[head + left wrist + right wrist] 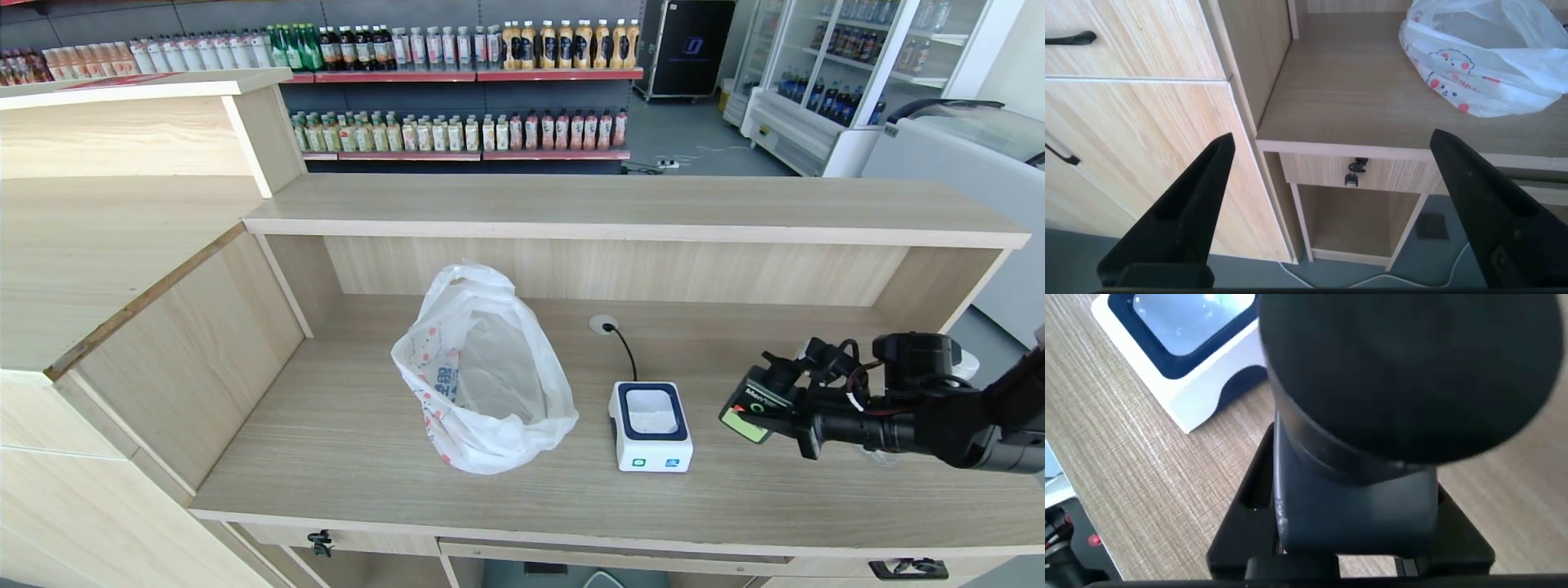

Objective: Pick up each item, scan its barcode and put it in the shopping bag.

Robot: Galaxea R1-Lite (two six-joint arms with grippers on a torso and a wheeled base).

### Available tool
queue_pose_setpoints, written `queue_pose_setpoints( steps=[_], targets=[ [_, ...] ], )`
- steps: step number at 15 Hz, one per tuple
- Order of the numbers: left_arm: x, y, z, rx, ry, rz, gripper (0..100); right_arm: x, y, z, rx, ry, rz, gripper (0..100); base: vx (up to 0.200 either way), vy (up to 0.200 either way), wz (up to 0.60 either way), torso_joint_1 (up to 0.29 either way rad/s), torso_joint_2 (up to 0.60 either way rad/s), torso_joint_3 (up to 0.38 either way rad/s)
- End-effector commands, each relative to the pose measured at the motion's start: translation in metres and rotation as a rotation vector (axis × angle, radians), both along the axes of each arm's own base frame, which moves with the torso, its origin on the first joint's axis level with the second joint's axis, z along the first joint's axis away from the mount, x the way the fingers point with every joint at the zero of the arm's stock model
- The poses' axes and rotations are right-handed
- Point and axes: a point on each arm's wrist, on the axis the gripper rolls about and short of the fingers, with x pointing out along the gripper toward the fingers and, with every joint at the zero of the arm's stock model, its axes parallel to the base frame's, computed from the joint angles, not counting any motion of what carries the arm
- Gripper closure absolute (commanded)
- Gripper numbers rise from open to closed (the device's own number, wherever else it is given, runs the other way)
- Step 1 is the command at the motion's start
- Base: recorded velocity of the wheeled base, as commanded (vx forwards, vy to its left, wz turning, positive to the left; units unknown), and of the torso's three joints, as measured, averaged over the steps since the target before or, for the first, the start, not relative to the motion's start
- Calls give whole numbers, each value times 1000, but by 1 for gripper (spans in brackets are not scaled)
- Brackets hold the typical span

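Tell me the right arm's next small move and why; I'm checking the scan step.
Probably carry the item left, over the scanner: the right gripper holds it beside the scanner, off its window, so nothing can be read yet.

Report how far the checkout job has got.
Done: nothing looks bagged; the shopping bag stands open on the counter and seems empty. In hand: the right gripper holds a dark item beside the scanner, not yet over its window. Left to do: scan it, then drop it in the bag. The left gripper hangs open in front of the counter's edge, holding nothing.
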Motion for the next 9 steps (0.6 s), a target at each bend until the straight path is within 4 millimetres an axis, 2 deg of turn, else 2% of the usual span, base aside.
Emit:
queue_pose_setpoints(
  steps=[1, 4, 5, 6, 7, 8, 9],
  targets=[
    [0, 0, 0, 0, 0, 1, 0, -16, 3, 65, -44, -188, -16, 100, 0, 0, 0, 0, 0, 0],
    [0, 0, 0, 0, 1, 1, 0, -42, 11, 123, -232, -446, -69, 100, 0, 0, 0, 0, 0, 0],
    [0, 0, 0, 0, 0, 1, 0, -53, 17, 144, -356, -608, -49, 100, 0, 0, 0, 0, 0, 0],
    [0, 0, 0, 0, 0, 1, 0, -62, 26, 156, -404, -702, -18, 100, 0, 0, 0, 0, 0, 0],
    [0, 0, 0, 0, 0, 1, 0, -85, 38, 167, -453, -805, 30, 100, 0, 0, 0, 0, 0, 0],
    [0, 0, 0, 0, 0, 1, 0, -97, 44, 167, -493, -854, 64, 100, 0, 0, 0, 0, 0, 0],
    [0, 0, 0, 0, 0, 1, 0, -98, 45, 167, -495, -856, 68, 100, 0, 0, 0, 0, 0, 0]
  ],
)
